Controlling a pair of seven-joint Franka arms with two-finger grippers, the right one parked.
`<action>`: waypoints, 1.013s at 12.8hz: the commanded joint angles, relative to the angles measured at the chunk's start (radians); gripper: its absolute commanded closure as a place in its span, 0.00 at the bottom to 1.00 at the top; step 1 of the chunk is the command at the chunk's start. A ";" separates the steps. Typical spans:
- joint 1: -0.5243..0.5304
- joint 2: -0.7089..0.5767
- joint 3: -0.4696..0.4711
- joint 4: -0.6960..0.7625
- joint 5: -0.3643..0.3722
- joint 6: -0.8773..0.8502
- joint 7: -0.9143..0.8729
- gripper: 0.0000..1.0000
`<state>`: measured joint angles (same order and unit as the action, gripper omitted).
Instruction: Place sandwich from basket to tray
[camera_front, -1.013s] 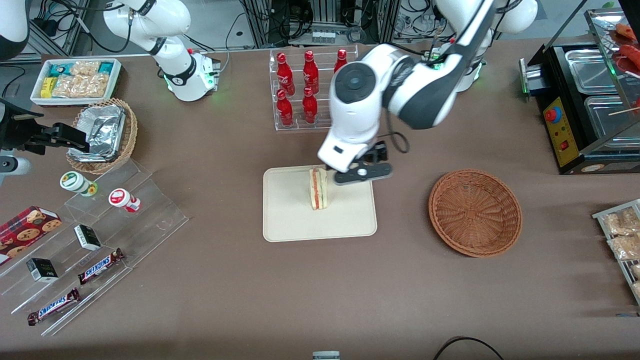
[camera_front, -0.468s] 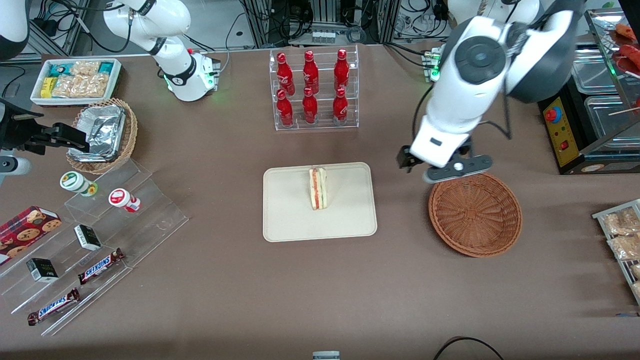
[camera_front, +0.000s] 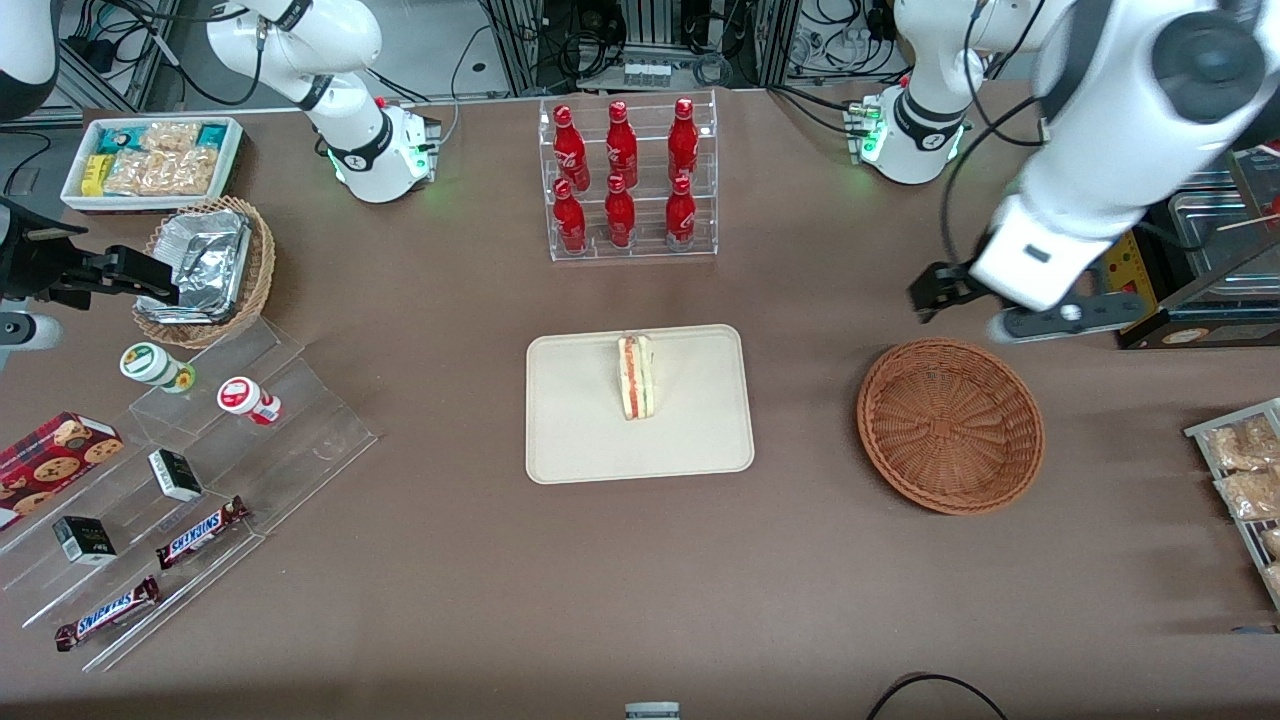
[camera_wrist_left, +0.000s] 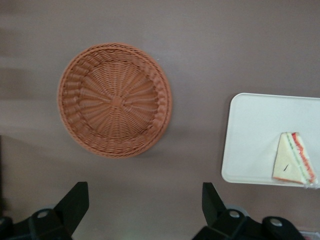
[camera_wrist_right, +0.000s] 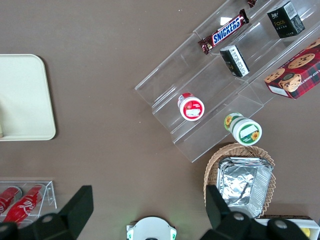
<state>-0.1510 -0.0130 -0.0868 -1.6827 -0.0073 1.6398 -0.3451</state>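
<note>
Reddish-brown woven wicker basket (camera_wrist_left: 114, 99) lay empty under the wide-open, empty-handed gripper (camera_wrist_left: 145, 210); well off from its jaws, the pale triangular sandwich (camera_front: 635, 376) sat on the cream rectangular tray (camera_front: 580, 440), task seemingly finished.

1. A robotics lab dressed up as a snack shop counter: a long brown table (camera_front: 640, 560) carries goods set out for sale.
2. A clear rack of red soda bottles (camera_front: 625, 180) stands farther from the front camera than a cream tray (camera_front: 590, 450).
3. Toward the parked arm's end, clear stepped shelves (camera_front: 200, 480) show chocolate bars (camera_front: 200, 532) and small boxes.
4. Robot arm bases (camera_front: 375, 150) are bolted to the table, and cables and aluminium framing (camera_front: 650, 40) rise above it.
5. The gripper (camera_wrist_left: 145, 212) hangs over the table with its fingers spread.
</note>
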 joint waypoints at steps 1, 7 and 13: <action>0.108 -0.082 -0.011 -0.031 -0.028 -0.061 0.162 0.00; 0.223 -0.100 0.009 -0.028 -0.091 -0.080 0.308 0.00; 0.087 -0.015 0.081 0.110 0.033 -0.083 0.324 0.00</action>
<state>-0.0107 -0.0811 -0.0389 -1.6625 0.0069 1.5704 -0.0331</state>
